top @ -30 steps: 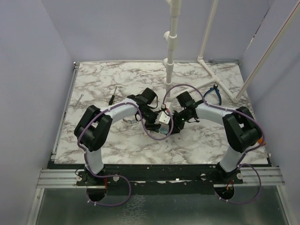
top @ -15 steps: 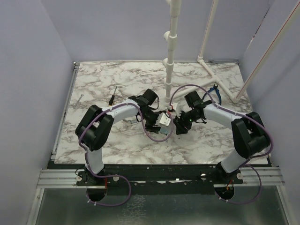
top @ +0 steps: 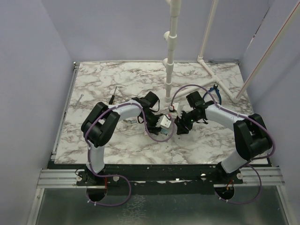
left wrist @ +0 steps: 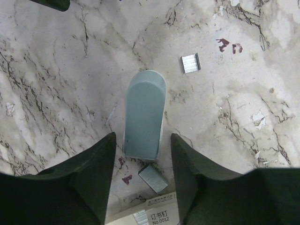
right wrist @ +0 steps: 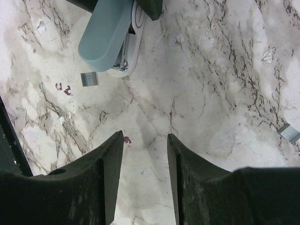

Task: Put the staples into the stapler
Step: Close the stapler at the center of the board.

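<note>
The stapler (left wrist: 144,115), teal on top with a white base, lies on the marble straight ahead of my left gripper (left wrist: 143,138). This gripper is open; its fingertips flank the stapler's near end with a small gap on each side. One strip of staples (left wrist: 153,178) lies between the left fingers just behind the stapler, and another strip (left wrist: 191,63) lies farther off to the right. In the right wrist view the stapler (right wrist: 105,37) sits at the upper left with a strip of staples (right wrist: 89,78) beside it. My right gripper (right wrist: 145,136) is open over bare marble.
A white staple box (left wrist: 161,214) lies under the left wrist. Another staple strip (right wrist: 288,132) lies at the right edge. Blue-handled pliers (top: 214,91), a screwdriver (top: 112,96) and a white pipe stand (top: 169,61) are farther back on the table (top: 117,145).
The left arm's elbow has swung in toward the middle and the right arm's elbow has moved out to the right. Both grippers stay near the stapler.
</note>
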Tool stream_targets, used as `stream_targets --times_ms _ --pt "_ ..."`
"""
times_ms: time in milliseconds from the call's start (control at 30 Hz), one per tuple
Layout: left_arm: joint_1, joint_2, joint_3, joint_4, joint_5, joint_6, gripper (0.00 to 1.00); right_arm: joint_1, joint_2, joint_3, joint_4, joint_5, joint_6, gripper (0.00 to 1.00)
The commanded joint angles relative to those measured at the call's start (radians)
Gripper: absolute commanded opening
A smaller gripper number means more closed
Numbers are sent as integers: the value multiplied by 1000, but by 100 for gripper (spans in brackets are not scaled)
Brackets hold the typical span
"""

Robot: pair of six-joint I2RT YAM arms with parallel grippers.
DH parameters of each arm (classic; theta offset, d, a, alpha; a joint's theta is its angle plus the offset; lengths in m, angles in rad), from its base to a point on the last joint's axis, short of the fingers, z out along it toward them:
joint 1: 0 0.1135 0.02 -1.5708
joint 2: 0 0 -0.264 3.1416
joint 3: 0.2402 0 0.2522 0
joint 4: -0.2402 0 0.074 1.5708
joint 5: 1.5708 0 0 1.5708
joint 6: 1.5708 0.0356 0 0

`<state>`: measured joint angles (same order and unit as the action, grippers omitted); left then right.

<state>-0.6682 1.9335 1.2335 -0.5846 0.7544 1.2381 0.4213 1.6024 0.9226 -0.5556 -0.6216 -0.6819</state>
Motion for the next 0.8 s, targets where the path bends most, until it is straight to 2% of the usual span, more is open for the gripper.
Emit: stream_targets --times_ms 0,100,300,367,500,633,767 --pt "-3 34 8 0 24 14 47 -6 -14 -14 -10 -30 -14 46" --pt "0 34 11 0 38 -18 34 -24 -28 -19 3 -61 -26 46" --pt "47 27 46 -1 150 -154 6 -67 -86 -29 52 -114 -68 47" --pt "55 19 49 0 168 -193 1 -78 -110 -29 76 -122 -71 47" --pt "61 10 66 5 182 -306 0 -84 -166 -36 130 -123 -72 47" --pt "66 34 147 4 185 -540 0 -83 -217 -29 152 -128 -137 49" --pt "79 46 201 2 225 -708 0 -71 -265 -43 182 -60 -216 52"
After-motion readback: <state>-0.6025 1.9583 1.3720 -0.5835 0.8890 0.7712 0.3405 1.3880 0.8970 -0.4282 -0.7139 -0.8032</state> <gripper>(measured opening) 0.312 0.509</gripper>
